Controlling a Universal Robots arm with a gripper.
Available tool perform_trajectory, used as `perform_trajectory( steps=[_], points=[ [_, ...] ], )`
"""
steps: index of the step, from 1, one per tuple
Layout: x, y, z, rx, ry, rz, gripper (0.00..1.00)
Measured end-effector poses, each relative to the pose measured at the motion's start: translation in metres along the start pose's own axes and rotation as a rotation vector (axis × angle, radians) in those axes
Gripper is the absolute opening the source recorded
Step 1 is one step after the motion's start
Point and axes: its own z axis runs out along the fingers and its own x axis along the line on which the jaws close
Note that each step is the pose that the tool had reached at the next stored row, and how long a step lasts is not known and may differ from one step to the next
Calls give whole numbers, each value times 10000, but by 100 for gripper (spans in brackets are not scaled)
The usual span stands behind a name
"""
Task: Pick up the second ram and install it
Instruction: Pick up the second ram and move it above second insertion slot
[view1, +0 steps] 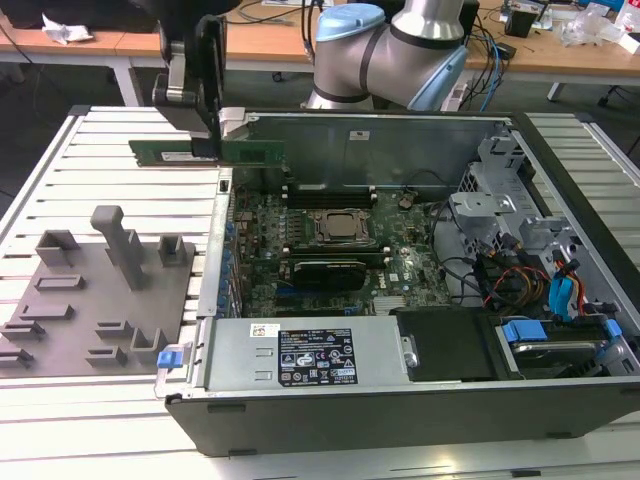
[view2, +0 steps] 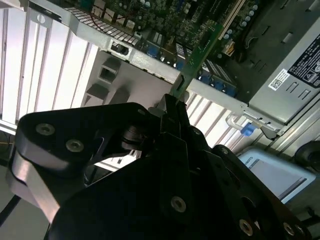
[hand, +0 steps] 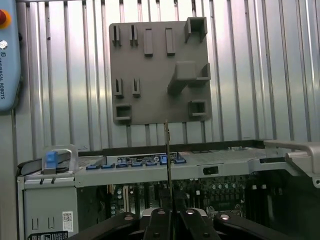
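The second ram (view1: 255, 150), a thin green board, hangs level above the back left corner of the open computer case (view1: 400, 410). My gripper (view1: 207, 140) is shut on its middle from above. In the second wrist view the ram (view2: 200, 50) sticks out from between the black fingers (view2: 172, 107) towards the motherboard. The first wrist view has the ram (hand: 167, 150) edge-on as a thin line above the gripper (hand: 167, 214). On the exterior view's left, the grey fixture plate (view1: 100, 300) lies on the table. The motherboard (view1: 330, 240) with its black memory sockets (view1: 330, 190) lies inside the case, below the ram and to its right in the exterior view.
The case wall (view1: 215, 260) stands between the fixture plate and the motherboard. A power supply (view1: 310, 355) fills the case's near side, with drive cages and cables (view1: 530, 270) on the exterior view's right. The arm's base (view1: 400, 50) stands behind the case. The slatted table (view1: 60, 430) carries everything.
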Motion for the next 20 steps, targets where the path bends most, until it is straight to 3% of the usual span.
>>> perform_trajectory(
  steps=[17, 18, 19, 20],
  points=[
    [-39, -528, -24, -25, -7, 1, 13],
    [-41, -544, -25, -27, -23, 0, 13],
    [-42, -568, -24, -34, -89, -2, 13],
    [-44, -596, -23, -51, -294, -7, 13]
  ],
)
